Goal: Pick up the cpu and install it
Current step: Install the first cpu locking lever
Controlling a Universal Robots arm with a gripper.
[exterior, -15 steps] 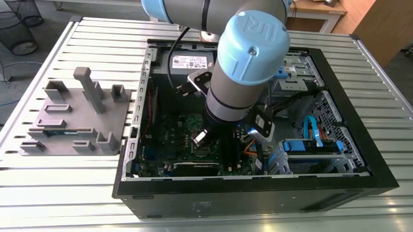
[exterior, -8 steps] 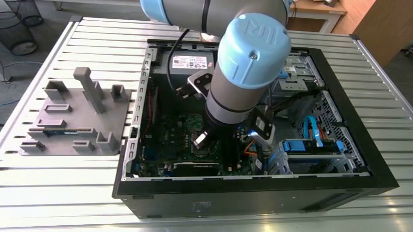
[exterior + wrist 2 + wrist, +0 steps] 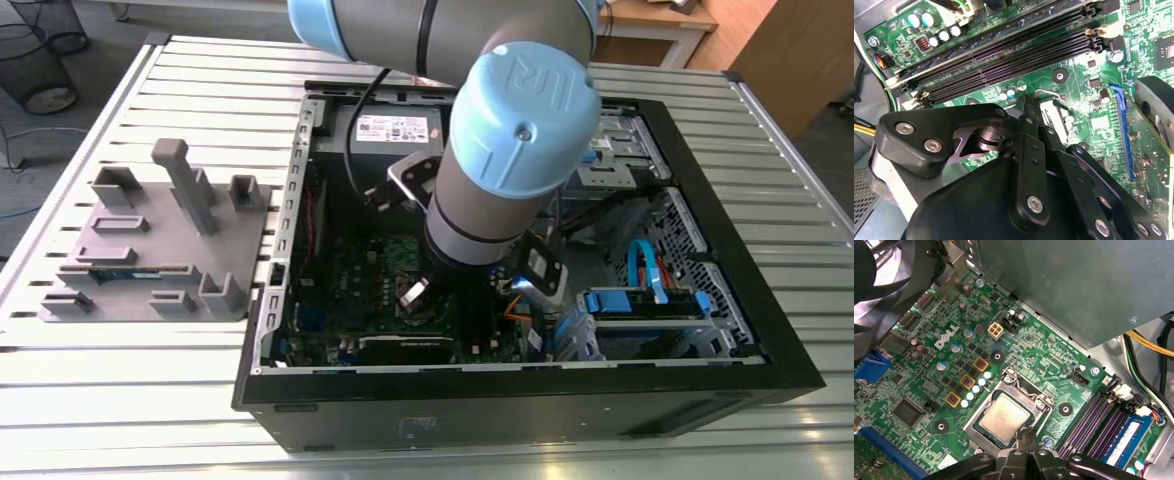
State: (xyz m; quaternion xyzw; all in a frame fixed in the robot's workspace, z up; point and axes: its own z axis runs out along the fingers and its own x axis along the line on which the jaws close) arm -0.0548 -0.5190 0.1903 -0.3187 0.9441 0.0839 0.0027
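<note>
Gripper [image 3: 1027, 436] is hanging low over the motherboard [image 3: 1019, 345]. In the first wrist view I am seeing its two fingertips pressed together with nothing between them, so it is clenched and carrying nothing. Its tip is sitting just beside one edge of the cpu [image 3: 1004, 419]; I am not able to tell whether it is touching it. The cpu is lying flat, silver top up, inside the metal frame of the socket [image 3: 1040, 401] and square to it. Black memory slots [image 3: 1099, 420] are running alongside the socket, and a big grey metal box [image 3: 1064, 285] is standing past the board's far edge. In the second wrist view I am looking over the gripper's black linkage at those same long slots and at a blue slot [image 3: 1121, 130] off to one side. In the exterior view the arm [image 3: 494, 190] is reaching straight down into the open computer case [image 3: 747, 380], which is lying on its side on a slatted metal table [image 3: 134, 400]. A grey fixture block [image 3: 147, 250] is resting on the table just beside the case, on the exterior view's left.
</note>
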